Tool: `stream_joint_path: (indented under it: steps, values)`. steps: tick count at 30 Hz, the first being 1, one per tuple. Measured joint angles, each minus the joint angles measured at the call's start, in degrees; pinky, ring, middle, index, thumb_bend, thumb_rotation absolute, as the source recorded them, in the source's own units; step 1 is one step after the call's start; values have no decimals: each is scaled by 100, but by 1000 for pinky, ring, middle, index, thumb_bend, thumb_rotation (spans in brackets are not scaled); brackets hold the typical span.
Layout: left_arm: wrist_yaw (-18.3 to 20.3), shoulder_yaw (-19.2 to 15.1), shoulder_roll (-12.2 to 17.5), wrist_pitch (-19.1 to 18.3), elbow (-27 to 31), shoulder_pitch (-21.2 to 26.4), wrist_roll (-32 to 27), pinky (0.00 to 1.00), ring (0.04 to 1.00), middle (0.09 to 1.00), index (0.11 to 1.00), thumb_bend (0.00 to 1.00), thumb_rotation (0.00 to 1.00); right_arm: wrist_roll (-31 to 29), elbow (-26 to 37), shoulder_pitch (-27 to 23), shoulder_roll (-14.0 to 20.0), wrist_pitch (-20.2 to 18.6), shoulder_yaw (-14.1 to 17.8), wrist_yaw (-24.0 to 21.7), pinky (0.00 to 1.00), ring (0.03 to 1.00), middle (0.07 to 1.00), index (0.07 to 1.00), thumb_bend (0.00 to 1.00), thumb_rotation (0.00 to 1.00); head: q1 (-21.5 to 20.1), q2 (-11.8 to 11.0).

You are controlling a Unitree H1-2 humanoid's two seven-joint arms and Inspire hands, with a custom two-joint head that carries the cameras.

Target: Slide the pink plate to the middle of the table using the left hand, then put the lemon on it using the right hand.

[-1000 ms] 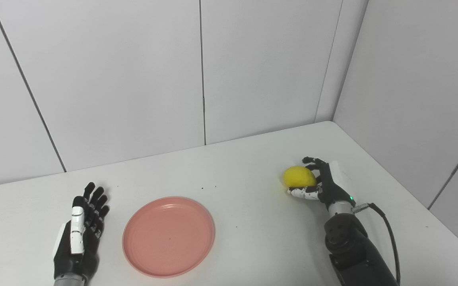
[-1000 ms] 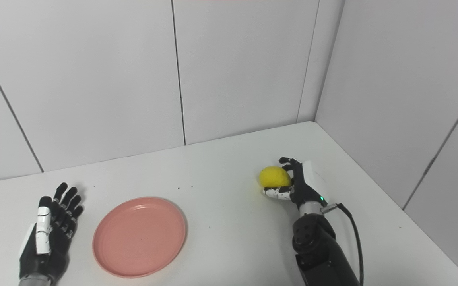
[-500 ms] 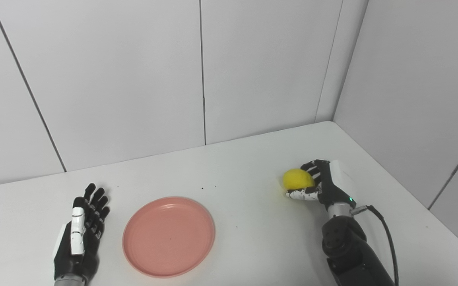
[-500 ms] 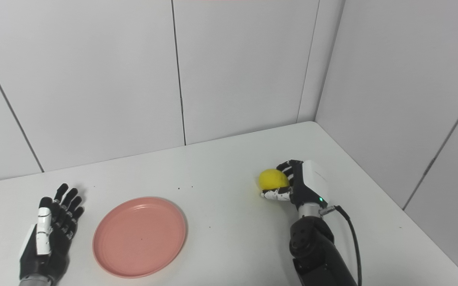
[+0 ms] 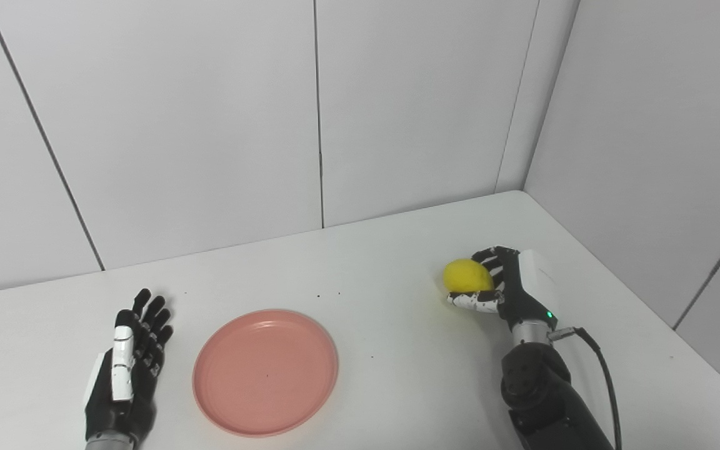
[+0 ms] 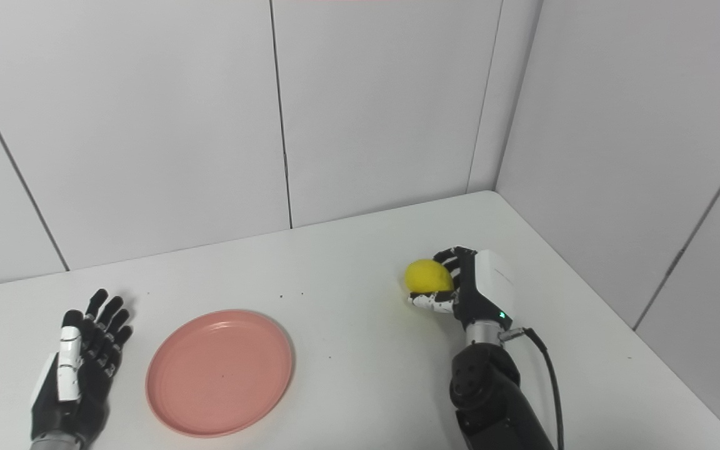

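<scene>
Toward the right of the white bench, the right hand is cupping the round yellow lemon, fingers clamped around its firm, smooth girth. Left hand is lying open beside the pink round plate.

Site: lab test cell | Evidence: my bare white table set in a corner of plain white panel walls

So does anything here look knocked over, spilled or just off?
Nothing stands out. The pink plate lies flat and bare, the right hand is wrapped around the lemon, and the left hand rests open beside the plate.
</scene>
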State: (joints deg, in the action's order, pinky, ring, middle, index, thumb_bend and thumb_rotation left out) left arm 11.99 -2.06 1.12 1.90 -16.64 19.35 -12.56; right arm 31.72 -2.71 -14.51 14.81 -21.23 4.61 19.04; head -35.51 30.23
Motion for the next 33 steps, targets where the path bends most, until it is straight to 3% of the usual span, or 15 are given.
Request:
stream_joint_path:
  steps: [2, 4, 9, 15, 23, 26, 28, 33]
  values:
    - [0, 0, 0, 0, 0, 0, 0, 1000, 990, 981, 987, 585, 1000, -8, 22, 6, -14, 72, 3, 36, 192, 444, 455, 518, 516, 0, 18, 0]
    - [0, 4, 0, 1, 0, 0, 0, 1000, 988, 979, 986, 584, 1000, -9, 140, 34, -37, 119, 0, 49, 254, 447, 470, 508, 517, 0, 53, 9]
    - [0, 39, 0, 7, -1, -1, 15, 1000, 990, 987, 993, 595, 1000, -38, 375, 78, -85, 203, -23, 28, 189, 444, 451, 522, 515, 0, 149, 44]
    - [0, 71, -8, 13, 0, -5, 18, 1000, 988, 984, 993, 600, 1000, -137, 590, 83, -90, 264, -144, -64, 185, 444, 430, 527, 515, 0, 404, 88]
    - [-38, 140, -52, 106, 110, -92, 247, 980, 972, 973, 986, 637, 1000, -150, 775, 81, -246, 514, -665, -340, 189, 444, 413, 529, 513, 0, 711, 141]
    - [-52, 140, -80, 124, 155, -122, 262, 977, 972, 972, 983, 653, 1000, -144, 735, 47, -369, 565, -850, -421, 174, 404, 485, 491, 517, 0, 826, 141]
    - [-103, 140, -83, 127, 185, -149, 264, 977, 972, 972, 983, 654, 1000, -108, 730, -3, -455, 566, -980, -459, 175, 433, 478, 488, 519, 0, 870, 132]
    - [-148, 171, -123, 128, 233, -183, 340, 976, 967, 972, 981, 657, 1000, -5, 727, -105, -548, 568, -1190, -539, 141, 400, 492, 487, 518, 0, 1072, 176]
